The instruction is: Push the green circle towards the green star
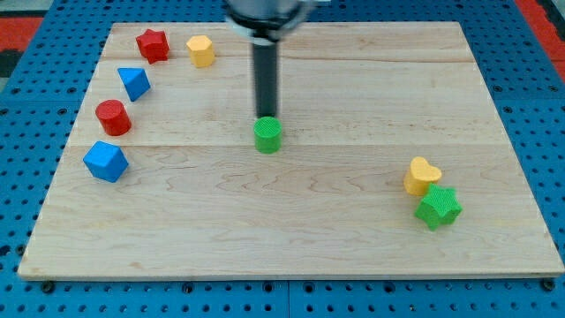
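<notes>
The green circle (267, 135) sits near the middle of the wooden board. The green star (439, 208) lies at the view's lower right, touching a yellow heart (422, 176) just above it. My rod comes down from the view's top, and my tip (266, 116) stands right behind the green circle's top edge, touching or almost touching it.
At the view's upper left are a red star (153, 44), a yellow hexagon (201, 50), a blue block (134, 83), a red cylinder (113, 117) and a blue cube-like block (106, 162). The board (291, 247) lies on a blue pegboard.
</notes>
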Robot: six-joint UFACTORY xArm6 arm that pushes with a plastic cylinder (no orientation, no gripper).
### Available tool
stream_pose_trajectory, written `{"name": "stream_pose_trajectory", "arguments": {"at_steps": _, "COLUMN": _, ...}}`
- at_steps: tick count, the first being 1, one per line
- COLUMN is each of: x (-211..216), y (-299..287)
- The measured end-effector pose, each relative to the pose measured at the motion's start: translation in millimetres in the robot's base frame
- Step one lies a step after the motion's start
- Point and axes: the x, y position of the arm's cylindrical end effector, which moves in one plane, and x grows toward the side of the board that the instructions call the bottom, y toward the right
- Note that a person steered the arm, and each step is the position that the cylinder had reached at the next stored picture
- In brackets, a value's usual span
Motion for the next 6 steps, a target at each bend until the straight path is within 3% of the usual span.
{"name": "stream_pose_trajectory", "arguments": {"at_steps": 1, "x": 18.2, "y": -27.7}}
{"name": "stream_pose_trajectory", "arguments": {"at_steps": 2, "x": 39.1, "y": 80.6}}
{"name": "stream_pose_trajectory", "arguments": {"at_steps": 3, "x": 82.8, "y": 137.2}}
{"name": "stream_pose_trajectory", "arguments": {"at_steps": 5, "x": 99.7, "y": 94.0}}
{"name": "stream_pose_trajectory", "arguments": {"at_steps": 6, "x": 107.1, "y": 117.8}}
